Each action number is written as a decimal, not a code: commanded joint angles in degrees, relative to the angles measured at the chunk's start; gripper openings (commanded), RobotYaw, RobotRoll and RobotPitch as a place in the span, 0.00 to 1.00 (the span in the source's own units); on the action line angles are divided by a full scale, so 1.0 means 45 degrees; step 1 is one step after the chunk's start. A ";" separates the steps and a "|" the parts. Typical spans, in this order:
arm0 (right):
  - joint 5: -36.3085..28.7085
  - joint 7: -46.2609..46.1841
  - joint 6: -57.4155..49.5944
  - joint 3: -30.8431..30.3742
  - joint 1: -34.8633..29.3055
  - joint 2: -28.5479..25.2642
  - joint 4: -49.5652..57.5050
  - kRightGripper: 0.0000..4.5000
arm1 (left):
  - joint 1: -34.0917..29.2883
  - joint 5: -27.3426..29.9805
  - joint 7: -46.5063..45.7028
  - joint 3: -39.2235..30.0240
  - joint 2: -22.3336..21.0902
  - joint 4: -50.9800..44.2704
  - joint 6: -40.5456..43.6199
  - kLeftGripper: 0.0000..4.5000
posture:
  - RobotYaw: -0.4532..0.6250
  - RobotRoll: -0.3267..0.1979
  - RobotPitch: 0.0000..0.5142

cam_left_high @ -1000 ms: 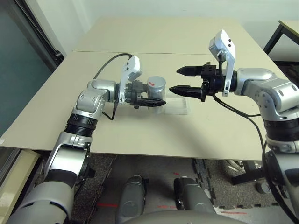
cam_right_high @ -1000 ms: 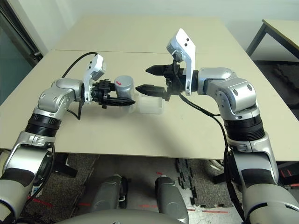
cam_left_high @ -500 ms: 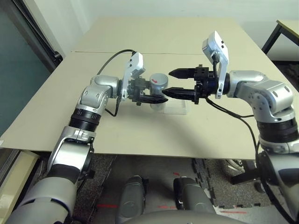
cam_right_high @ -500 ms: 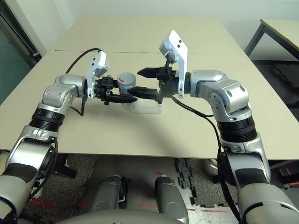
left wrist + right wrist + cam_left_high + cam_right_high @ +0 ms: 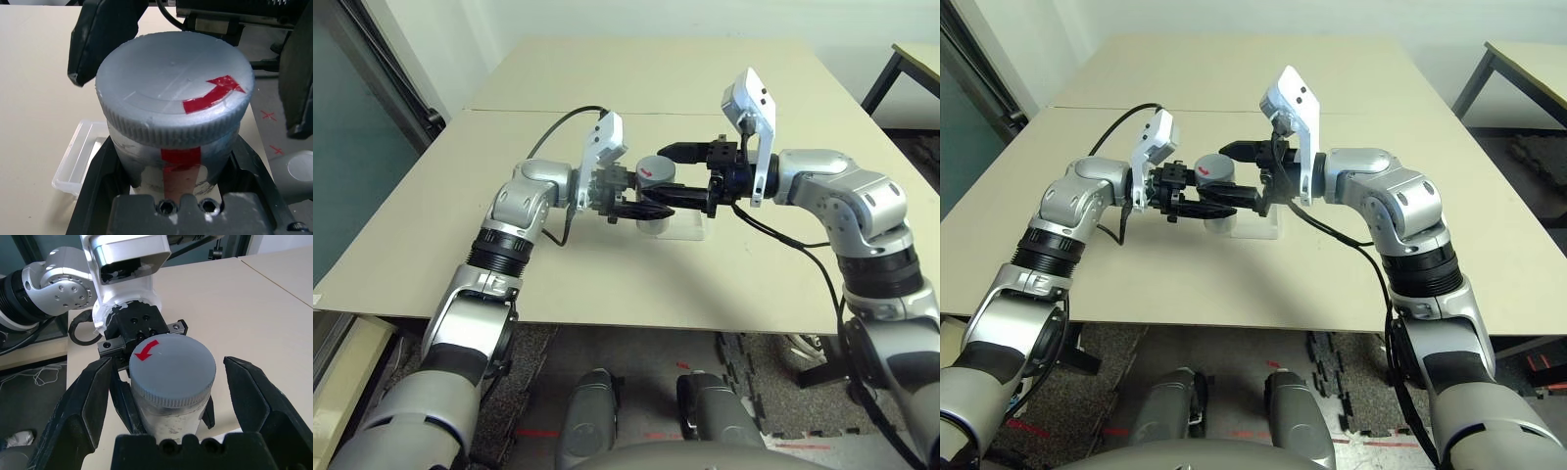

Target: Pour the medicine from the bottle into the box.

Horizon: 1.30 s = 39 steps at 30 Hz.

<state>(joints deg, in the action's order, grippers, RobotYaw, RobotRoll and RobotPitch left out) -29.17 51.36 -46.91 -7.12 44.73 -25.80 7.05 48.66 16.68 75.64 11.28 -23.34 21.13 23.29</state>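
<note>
My left gripper [image 5: 644,196] is shut on the bottle [image 5: 652,174], a silver-grey cylinder with a red label and a round grey cap [image 5: 173,88] marked by a red arrow. It holds the bottle upright by the body, a little above the table. My right gripper [image 5: 668,176] is open, reaching in from the right. Its two black fingers [image 5: 83,406] stand on either side of the cap [image 5: 171,368], with gaps showing between them and it. The box [image 5: 683,227], a clear shallow tray, lies on the table just below and right of the bottle, and its corner [image 5: 80,157] appears in the left wrist view.
The beige table [image 5: 607,284] spreads wide around the arms, with a seam [image 5: 509,110] across its far part. A black cable [image 5: 548,137] loops from the left wrist. Another table's leg [image 5: 886,78] stands at the far right.
My right gripper has moved left, from well clear of the bottle to astride its cap. The left gripper has carried the bottle slightly right and up.
</note>
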 commanded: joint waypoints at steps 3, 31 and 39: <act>0.0079 -0.0003 0.0084 -0.0196 0.0316 0.0077 -0.0101 0.80 | 0.0237 -0.0147 0.0016 0.0139 0.0078 0.0115 -0.0142 0.56 | 0.45 0.62 0.10; 0.1277 0.9106 0.5855 -0.1142 0.5445 0.0766 -0.9562 0.57 | 0.0197 0.0609 0.0495 0.0565 0.0231 -0.2666 0.1375 0.56 | 0.52 0.62 0.15; 0.1765 0.9141 0.8143 -0.1563 0.7043 0.1160 -1.3512 0.57 | -0.0194 0.1068 0.0211 0.0665 0.0217 -0.4314 0.2436 0.56 | 0.55 0.62 0.14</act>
<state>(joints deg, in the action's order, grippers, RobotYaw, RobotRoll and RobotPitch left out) -23.12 92.32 -13.26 -14.94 73.26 -21.10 -50.54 48.01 18.16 72.35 8.74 -25.39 9.54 34.11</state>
